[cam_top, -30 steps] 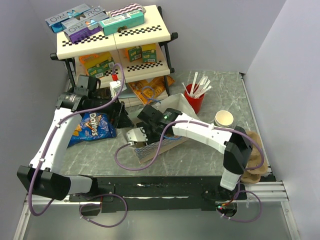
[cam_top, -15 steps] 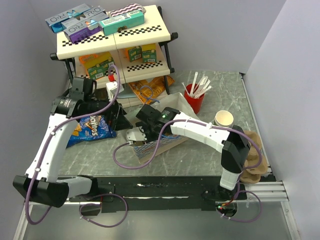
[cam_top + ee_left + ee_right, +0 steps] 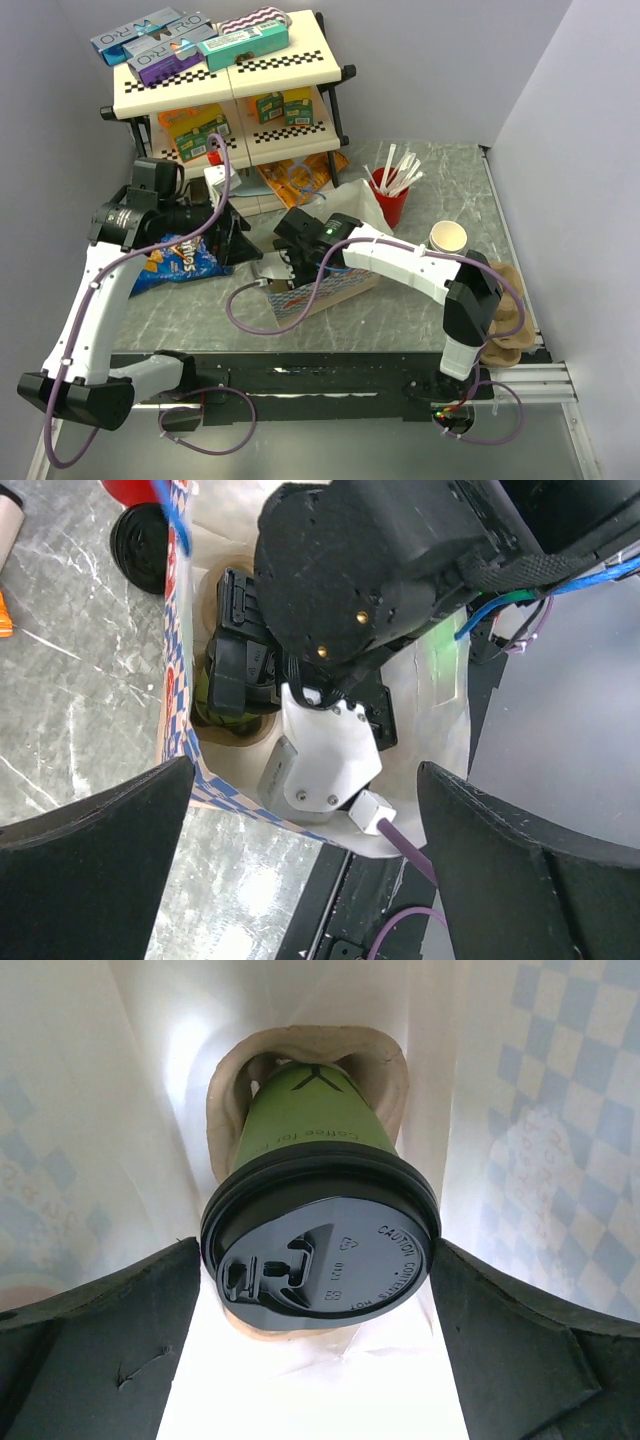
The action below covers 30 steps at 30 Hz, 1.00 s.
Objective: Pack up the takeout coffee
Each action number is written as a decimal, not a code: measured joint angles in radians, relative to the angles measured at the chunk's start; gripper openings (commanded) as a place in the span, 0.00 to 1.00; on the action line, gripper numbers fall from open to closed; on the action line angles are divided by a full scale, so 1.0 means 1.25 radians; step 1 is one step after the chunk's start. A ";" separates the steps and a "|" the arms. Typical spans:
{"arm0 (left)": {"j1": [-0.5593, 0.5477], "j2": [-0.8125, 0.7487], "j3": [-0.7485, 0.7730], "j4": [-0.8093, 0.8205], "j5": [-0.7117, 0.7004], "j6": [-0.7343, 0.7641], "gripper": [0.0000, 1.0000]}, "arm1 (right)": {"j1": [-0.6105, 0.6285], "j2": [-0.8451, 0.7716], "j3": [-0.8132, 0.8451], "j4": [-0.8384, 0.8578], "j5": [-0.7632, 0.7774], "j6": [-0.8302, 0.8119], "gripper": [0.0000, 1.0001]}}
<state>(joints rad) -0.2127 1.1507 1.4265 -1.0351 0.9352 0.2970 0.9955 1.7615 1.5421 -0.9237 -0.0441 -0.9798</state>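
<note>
And the coffee is in the bag! It stands upright in a brown carrier at the bottom, with the black lid on top. The bag sits near the middle of the worktop, a little toward the near edge, mouth up. The right gripper is down inside it, right above the cup. Its jaws are spread wide, one finger on each side of the lid, and it grips nothing. In the left wrist view a sliver of green shows under that gripper, deep in the bag. The left gripper hangs in the air left of the bag, toward the shelf at the far left corner, looking down into it. Its jaws gape too, nothing between them. Behind the bag stands the red cup of white sticks, and a lidless white cup stands toward the right edge. A Doritos pack lies on the left side.
</note>
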 measured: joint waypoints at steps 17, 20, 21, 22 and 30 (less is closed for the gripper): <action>0.000 -0.027 -0.032 -0.001 -0.015 0.019 0.99 | -0.001 -0.016 0.088 -0.103 0.005 0.038 1.00; 0.000 -0.033 -0.042 0.000 -0.019 0.023 0.99 | 0.000 -0.022 0.095 -0.117 0.008 0.042 1.00; 0.000 -0.035 -0.044 0.000 -0.020 0.024 0.99 | 0.000 -0.024 0.098 -0.124 0.009 0.044 1.00; 0.000 -0.038 -0.047 0.002 -0.020 0.025 0.99 | 0.000 -0.026 0.100 -0.128 0.009 0.045 1.00; 0.000 -0.063 -0.053 0.011 -0.035 0.025 0.99 | 0.000 -0.052 0.123 -0.154 0.020 0.058 1.00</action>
<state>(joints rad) -0.2127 1.0721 1.3605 -1.0218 0.8909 0.3279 0.9955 1.6958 1.6958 -1.1164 -0.0189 -0.9070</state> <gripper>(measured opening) 0.995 0.997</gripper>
